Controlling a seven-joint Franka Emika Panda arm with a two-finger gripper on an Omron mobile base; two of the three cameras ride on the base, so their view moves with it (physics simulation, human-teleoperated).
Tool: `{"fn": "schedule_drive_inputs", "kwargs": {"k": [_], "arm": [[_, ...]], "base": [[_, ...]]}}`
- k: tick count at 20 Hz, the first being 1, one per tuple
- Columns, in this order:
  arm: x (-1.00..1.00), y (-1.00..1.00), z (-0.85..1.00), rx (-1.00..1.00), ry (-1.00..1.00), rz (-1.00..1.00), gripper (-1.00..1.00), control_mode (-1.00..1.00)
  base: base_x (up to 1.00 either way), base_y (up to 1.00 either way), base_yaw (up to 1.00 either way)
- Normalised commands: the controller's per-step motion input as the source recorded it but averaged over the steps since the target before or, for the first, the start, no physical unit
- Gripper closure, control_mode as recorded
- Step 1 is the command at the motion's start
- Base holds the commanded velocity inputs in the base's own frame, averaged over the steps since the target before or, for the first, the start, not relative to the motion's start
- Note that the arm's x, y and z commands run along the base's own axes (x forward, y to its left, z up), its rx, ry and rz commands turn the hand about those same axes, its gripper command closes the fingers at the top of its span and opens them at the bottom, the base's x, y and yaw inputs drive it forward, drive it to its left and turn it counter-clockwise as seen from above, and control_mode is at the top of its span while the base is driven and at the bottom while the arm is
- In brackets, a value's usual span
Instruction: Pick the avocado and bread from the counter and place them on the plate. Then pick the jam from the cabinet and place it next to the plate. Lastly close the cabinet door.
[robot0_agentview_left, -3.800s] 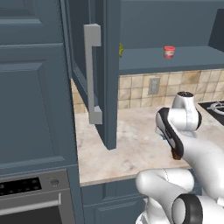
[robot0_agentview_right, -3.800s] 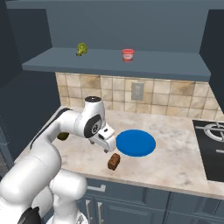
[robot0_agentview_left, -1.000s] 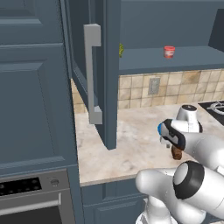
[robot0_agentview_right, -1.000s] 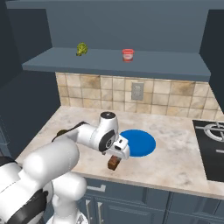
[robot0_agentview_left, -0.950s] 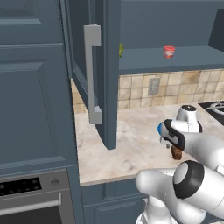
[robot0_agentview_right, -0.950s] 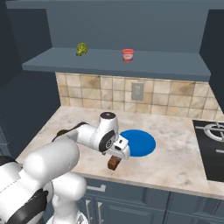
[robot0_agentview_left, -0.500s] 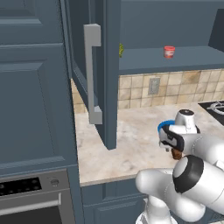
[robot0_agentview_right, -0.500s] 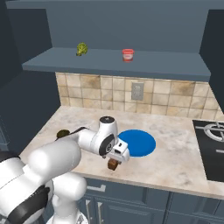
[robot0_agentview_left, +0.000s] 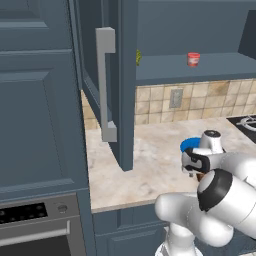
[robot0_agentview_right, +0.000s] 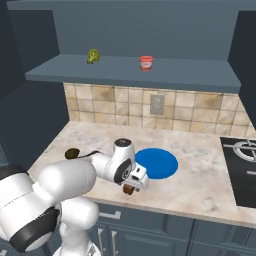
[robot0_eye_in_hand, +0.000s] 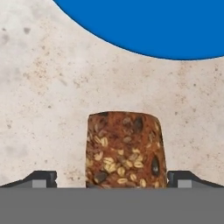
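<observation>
End effector hung wide open, holding nothing, fingers straddling the bread on the tabletop just beside the blue plate; closing on it likely came next

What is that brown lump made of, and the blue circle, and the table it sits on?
The bread looks like a dense, rough seeded loaf: pale oat flakes and dark seeds dot its brown surface. The plate is a smooth, even bright blue, maybe glazed ceramic or plastic; the look leaves that open. The counter looks like polished beige stone, mottled with faint darker specks.
</observation>
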Motion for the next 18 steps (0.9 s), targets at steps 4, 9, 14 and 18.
{"fn": "schedule_drive_inputs", "kwargs": {"k": [4,9,14,18], "arm": [[0.00,-0.01,-0.17,0.00,0.00,0.02,1.00,-1.00],[0.00,0.00,-0.13,0.00,0.00,0.00,1.00,-1.00],[-0.14,0.00,-0.01,-0.02,0.00,0.00,1.00,-1.00],[-0.24,0.00,0.15,-0.03,-0.04,0.00,1.00,-1.00]], "base": [[0.00,0.00,0.00],[0.00,0.00,0.00],[0.00,0.00,0.00],[0.00,0.00,0.00]]}}
